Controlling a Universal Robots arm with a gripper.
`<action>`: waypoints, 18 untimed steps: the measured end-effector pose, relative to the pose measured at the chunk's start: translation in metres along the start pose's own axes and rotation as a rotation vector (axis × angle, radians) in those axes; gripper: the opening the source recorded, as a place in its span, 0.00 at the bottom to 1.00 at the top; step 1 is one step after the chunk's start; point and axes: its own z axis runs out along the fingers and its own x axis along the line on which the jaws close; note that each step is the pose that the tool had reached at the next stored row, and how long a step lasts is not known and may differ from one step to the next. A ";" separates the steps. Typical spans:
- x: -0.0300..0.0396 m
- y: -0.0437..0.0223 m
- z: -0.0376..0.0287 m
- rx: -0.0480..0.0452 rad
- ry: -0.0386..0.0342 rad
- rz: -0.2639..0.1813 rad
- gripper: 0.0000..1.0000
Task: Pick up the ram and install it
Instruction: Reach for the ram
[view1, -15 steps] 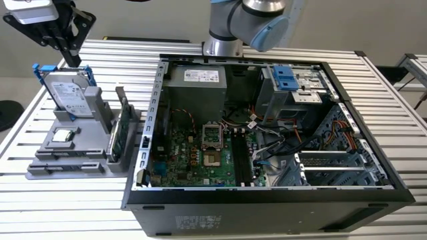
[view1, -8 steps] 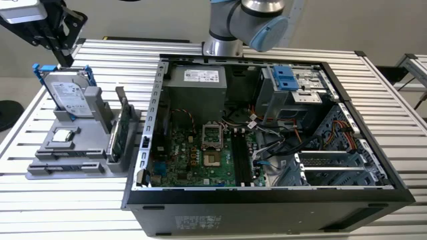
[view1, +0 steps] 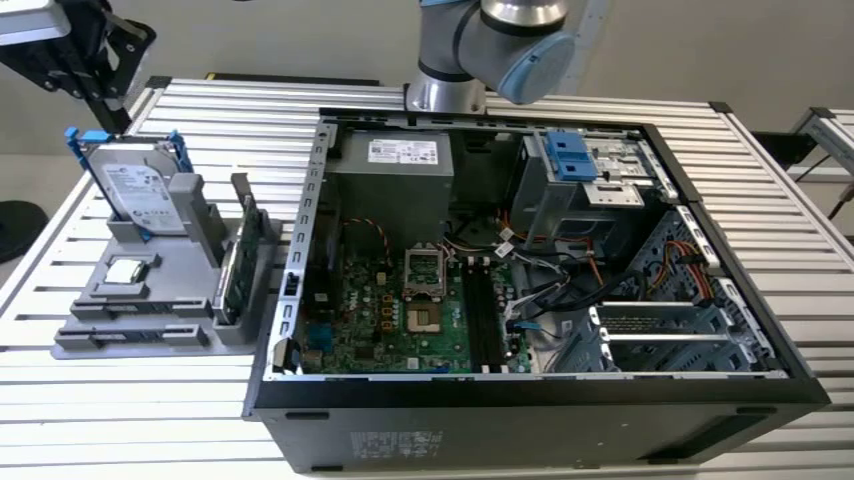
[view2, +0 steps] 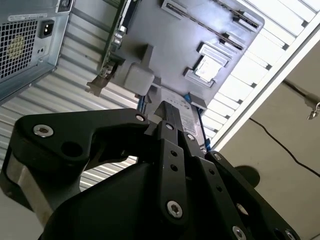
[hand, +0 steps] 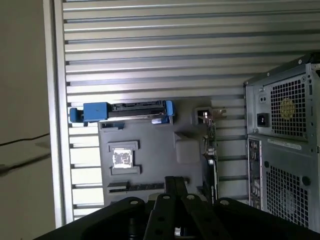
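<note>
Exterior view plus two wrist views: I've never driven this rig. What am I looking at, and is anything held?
The exterior view looks down from off the arm on a slatted metal table. The grey robot arm rises beyond an open computer case. On the exterior view's left, a grey tray carries a hard drive, a processor chip, an upright green card and the ram stick. Both wrist views ride on the arm and look past its black pincer at that tray. The pincer is shut and holds nothing.
</note>
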 end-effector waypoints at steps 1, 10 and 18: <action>0.0016 -0.0001 0.0000 -0.0001 0.0002 -0.004 0.00; 0.0096 -0.0005 -0.0002 -0.0003 0.0008 -0.017 0.00; 0.0101 -0.0006 -0.0002 -0.0003 0.0009 -0.017 0.00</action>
